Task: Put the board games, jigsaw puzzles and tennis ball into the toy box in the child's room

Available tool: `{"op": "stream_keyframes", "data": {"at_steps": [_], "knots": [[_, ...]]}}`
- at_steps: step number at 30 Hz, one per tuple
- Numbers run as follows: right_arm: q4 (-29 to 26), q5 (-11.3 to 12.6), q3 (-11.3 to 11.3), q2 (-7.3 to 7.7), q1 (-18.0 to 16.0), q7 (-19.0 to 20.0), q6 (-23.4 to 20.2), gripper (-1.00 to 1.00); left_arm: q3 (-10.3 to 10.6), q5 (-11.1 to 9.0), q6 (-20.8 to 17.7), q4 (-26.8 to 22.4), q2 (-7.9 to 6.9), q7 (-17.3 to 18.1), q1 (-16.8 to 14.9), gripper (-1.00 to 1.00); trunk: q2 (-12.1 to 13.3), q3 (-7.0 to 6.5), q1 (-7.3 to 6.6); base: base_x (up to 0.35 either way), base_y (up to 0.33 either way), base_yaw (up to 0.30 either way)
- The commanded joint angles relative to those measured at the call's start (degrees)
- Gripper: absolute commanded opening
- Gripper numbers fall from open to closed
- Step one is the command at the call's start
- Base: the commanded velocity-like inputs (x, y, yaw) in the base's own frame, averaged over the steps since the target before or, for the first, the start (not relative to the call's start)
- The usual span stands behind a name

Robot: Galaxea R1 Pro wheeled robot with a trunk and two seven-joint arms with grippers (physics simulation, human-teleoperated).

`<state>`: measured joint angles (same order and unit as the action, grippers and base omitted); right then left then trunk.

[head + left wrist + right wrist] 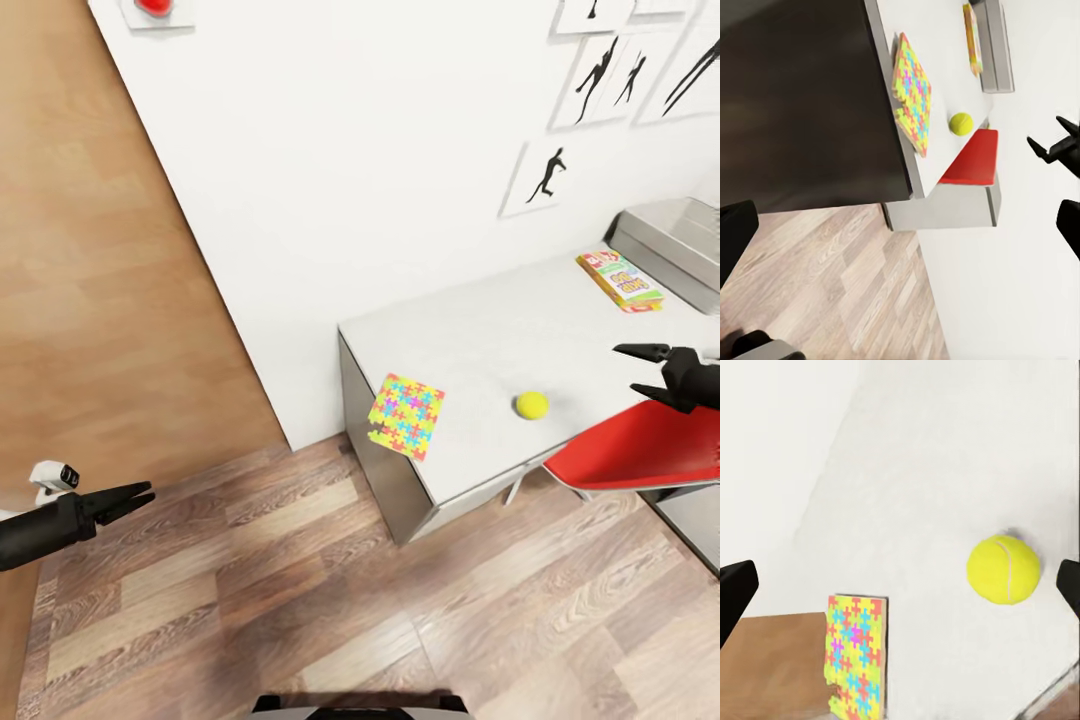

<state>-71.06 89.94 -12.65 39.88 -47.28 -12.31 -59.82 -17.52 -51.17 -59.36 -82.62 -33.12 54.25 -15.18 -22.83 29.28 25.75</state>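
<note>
From the head camera, the pale grey bench [560, 330] stands against the white wall. The tennis ball [532, 404] lies on the bench near its front edge. A jigsaw puzzle [406, 415] lies well apart from the ball, at the bench's corner, jutting a little past the edge. A board game [620, 279] with a green-white cover lies at the far side of the bench from the ball, just beside the light grey toy box [670, 240]. A red chair seat [650, 445] sits at the bench's front, close to the ball. The right claw [640, 370] hovers above the bench near the ball, its fingers spread apart and holding nothing. The left claw [140, 496] hangs over the wooden floor [300, 580], far from the ball, its fingers wide apart and empty.

The left wrist camera shows the puzzle [912, 91] overhanging the bench's edge, the ball [961, 124] between it and the red seat [971, 159].

The right wrist camera shows the ball [1004, 569] on the bench between the wide-apart fingers, the puzzle [856, 654] further off.
</note>
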Motion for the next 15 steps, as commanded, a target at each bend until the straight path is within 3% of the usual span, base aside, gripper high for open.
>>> {"op": "stream_keyframes", "data": {"at_steps": [1,4,8,11,15], "knots": [[-0.3,2.3,-0.2,0.84,2.4,-0.6,-0.2,1.00,0.0,0.1,-0.2,0.0,-0.01,0.2,0.0,1.00,-0.1,-0.01,0.04,0.000,0.000,-0.125],[-0.7,4.8,-1.8,1.81,7.5,-0.3,-0.2,1.00,0.0,0.2,-0.2,0.0,0.02,0.2,0.0,1.00,-0.1,-0.27,0.04,0.000,0.000,-0.125],[-0.8,6.2,-4.9,2.18,13.6,1.4,-0.2,1.00,0.0,0.4,-0.2,0.0,0.06,0.2,0.0,1.00,-0.1,-0.63,0.04,0.000,0.000,-0.125],[-0.9,6.4,-7.3,2.23,19.2,5.4,-0.2,1.00,0.0,0.4,-0.2,0.0,0.07,0.2,0.0,1.00,-0.1,-0.89,0.04,0.000,0.000,-0.125],[-0.6,6.0,-8.5,1.85,24.9,11.6,-0.2,1.00,0.0,0.5,-0.2,0.0,0.08,0.1,0.0,1.00,-0.1,-1.25,0.04,0.000,0.000,-0.125]]}}
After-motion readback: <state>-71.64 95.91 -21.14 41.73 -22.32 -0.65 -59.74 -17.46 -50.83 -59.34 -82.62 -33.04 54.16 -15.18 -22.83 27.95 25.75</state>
